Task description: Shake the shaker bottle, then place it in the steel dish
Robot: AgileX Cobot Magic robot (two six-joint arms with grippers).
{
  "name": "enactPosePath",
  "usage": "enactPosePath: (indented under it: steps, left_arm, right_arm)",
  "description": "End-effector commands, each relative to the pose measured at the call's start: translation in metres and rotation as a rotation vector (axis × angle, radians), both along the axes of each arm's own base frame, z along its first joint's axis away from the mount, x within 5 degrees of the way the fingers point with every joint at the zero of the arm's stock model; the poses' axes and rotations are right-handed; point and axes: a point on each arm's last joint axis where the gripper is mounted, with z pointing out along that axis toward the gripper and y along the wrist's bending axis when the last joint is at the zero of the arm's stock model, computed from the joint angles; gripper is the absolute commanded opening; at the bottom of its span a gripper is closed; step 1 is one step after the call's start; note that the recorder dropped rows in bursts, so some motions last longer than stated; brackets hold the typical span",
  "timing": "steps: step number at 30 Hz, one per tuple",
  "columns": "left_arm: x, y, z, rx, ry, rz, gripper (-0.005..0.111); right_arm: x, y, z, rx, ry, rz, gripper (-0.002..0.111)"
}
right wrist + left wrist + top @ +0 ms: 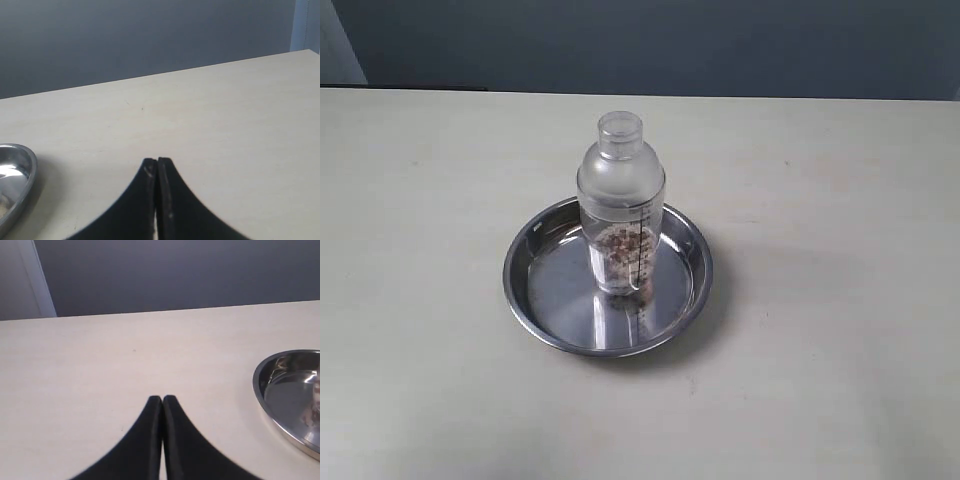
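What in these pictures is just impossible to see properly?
- Exterior view: measuring marks on the shaker bottle are too small to read.
- Left wrist view: the steel dish is cut off by the frame edge.
- Right wrist view: only a sliver of that dish shows, likewise cropped.

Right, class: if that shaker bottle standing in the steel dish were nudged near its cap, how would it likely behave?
Probably tips: the shaker bottle is tall, narrowing toward its base. Its foot may slide, since the steel dish looks polished. Likely light: only a little brown filling shows.
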Motion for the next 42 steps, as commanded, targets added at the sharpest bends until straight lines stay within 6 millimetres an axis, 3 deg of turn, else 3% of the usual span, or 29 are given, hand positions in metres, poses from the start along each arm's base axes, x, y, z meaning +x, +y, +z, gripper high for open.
enactPosePath:
  steps: [1, 6, 18, 22, 42]
  left_arm:
    - [0.000, 0.000, -0.013, -0.021, -0.003, 0.002, 0.001]
    - [0.002, -0.001, -0.030, -0.041, 0.022, 0.001, 0.001]
    - [0.002, -0.001, -0.027, -0.039, -0.008, 0.001, 0.001]
    - [0.004, 0.000, -0.019, -0.034, -0.102, 0.002, 0.001]
    - [0.004, 0.000, -0.019, -0.027, -0.096, 0.002, 0.001]
  right_arm:
    - [0.000, 0.000, 0.000, -0.006, -0.009, -0.005, -0.001]
    - [0.000, 0.000, 0.000, -0.004, -0.010, -0.005, -0.001]
    - [0.000, 0.000, 0.000, -0.004, -0.010, -0.005, -0.001]
    - [0.000, 0.000, 0.000, -0.004, -0.010, -0.005, -0.001]
    - [0.000, 0.000, 0.000, -0.004, -0.010, -0.005, -0.001]
